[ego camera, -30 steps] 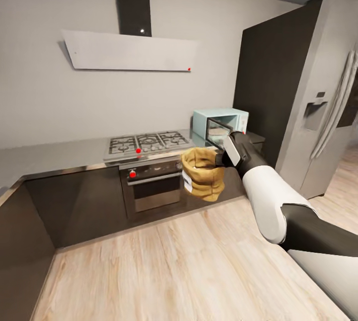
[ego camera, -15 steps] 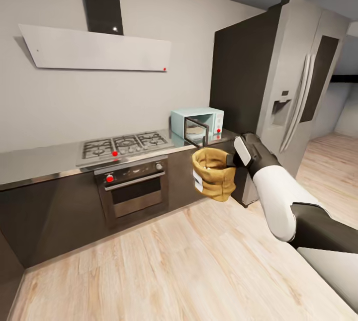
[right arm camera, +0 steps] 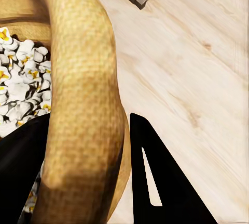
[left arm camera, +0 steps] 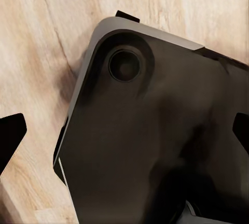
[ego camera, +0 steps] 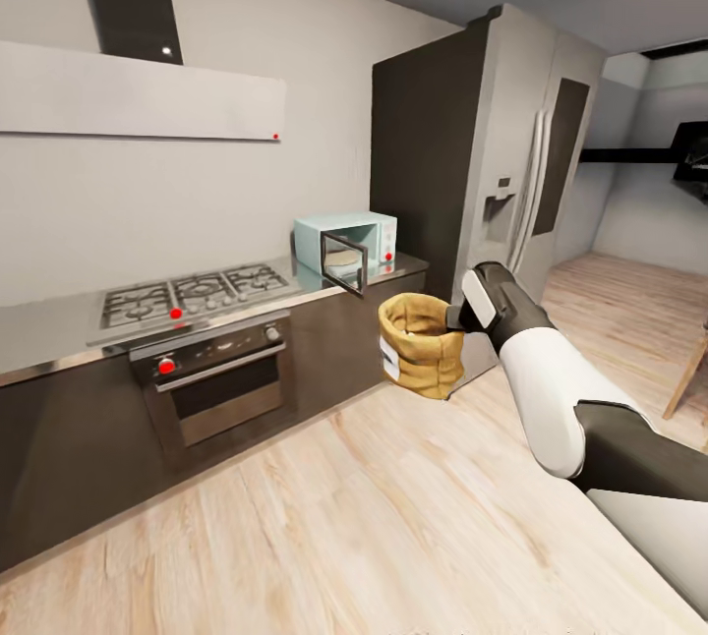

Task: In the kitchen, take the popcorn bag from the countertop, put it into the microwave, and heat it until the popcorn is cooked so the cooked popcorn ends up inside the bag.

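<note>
The mustard-tan popcorn bag [ego camera: 423, 352] hangs upright in the air over the wood floor, in front of the dark cabinets. My right gripper [ego camera: 453, 313] is shut on its rolled rim. In the right wrist view the rim [right arm camera: 83, 104] runs between the two dark fingers [right arm camera: 161, 182], and white popcorn [right arm camera: 18, 86] lies inside the bag. The mint-blue microwave [ego camera: 339, 234] stands on the grey countertop [ego camera: 49, 332] beyond the bag, its door [ego camera: 344, 263] swung open. My left gripper [left arm camera: 124, 130] is open, held over my own dark base.
A grey gas hob [ego camera: 187, 291] with an oven [ego camera: 216, 379] below it lies left of the microwave, under a flat white hood [ego camera: 138, 104]. A tall dark cabinet and a steel fridge [ego camera: 516, 173] stand to the right. Open wood floor [ego camera: 324, 517] spreads in front.
The camera has turned to the right, so hob, microwave and fridge slid left in the picture. The bag stays in my right gripper, held the same way.
</note>
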You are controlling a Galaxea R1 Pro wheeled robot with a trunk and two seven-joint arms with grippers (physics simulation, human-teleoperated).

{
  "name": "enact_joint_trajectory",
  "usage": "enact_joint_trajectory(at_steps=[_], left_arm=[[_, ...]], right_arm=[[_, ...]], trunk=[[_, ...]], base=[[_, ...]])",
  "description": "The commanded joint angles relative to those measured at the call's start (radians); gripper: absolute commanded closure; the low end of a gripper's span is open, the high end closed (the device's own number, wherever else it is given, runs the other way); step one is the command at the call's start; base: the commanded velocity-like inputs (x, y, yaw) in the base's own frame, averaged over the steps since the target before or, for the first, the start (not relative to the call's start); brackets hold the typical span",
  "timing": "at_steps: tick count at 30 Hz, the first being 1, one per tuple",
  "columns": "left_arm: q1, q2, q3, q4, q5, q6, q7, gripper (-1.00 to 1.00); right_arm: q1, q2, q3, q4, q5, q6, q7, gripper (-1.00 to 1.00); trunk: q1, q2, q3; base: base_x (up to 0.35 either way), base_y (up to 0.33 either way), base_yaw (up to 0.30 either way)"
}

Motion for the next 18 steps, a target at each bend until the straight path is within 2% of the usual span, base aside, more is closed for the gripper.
enact_joint_trajectory(at_steps=[1,18], left_arm=[[0.000,0.000,0.000,-0.001,0.005,-0.002,-0.002,-1.00],[0.000,0.000,0.000,-0.001,0.006,-0.002,-0.002,-1.00]], right_arm=[[-0.001,0.002,-0.005,-0.001,-0.011,0.000,-0.010,1.00],[-0.001,0.004,-0.005,-0.001,-0.013,0.000,-0.010,1.00]], trunk=[[0.000,-0.001,-0.001],[0.000,-0.001,-0.001]], base=[[0.000,0.000,-0.287],[0.000,0.000,-0.287]])
